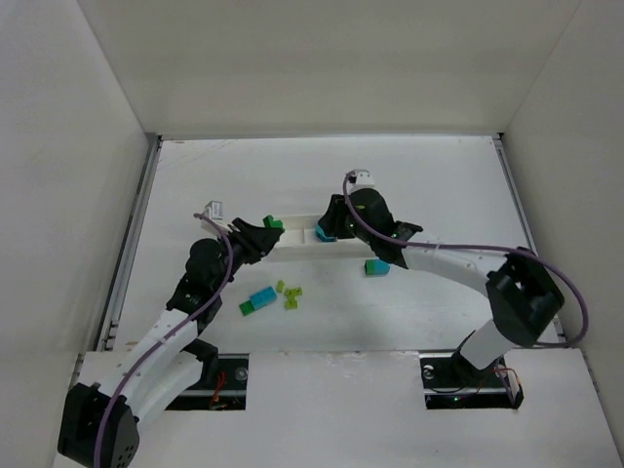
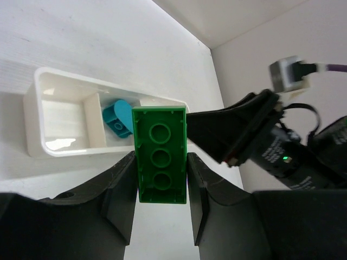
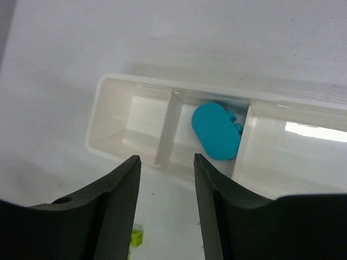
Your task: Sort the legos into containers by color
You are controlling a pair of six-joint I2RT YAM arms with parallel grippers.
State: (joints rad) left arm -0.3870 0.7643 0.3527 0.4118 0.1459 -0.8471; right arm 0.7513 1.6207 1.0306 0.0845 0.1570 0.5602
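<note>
A dark green lego (image 2: 160, 138) is clamped between the fingers of my left gripper (image 2: 160, 162), which hangs over the left end of the long white tray (image 2: 31, 124) of three containers. My right gripper (image 3: 167, 162) stands open and empty just over the tray (image 3: 108, 86), near its middle. A cyan-blue lego (image 3: 216, 131) lies in the middle compartment. From above, the left gripper (image 1: 268, 232) and right gripper (image 1: 328, 230) sit at the tray (image 1: 295, 245). Loose on the table are a cyan and green pair (image 1: 258, 300), pale yellow-green bits (image 1: 291, 295) and a cyan and green piece (image 1: 376, 266).
White walls enclose the table on three sides. The right arm's black wrist (image 2: 271, 146) reaches close beside the left gripper on its right. One yellow-green brick (image 3: 136, 237) lies below the right gripper's left finger.
</note>
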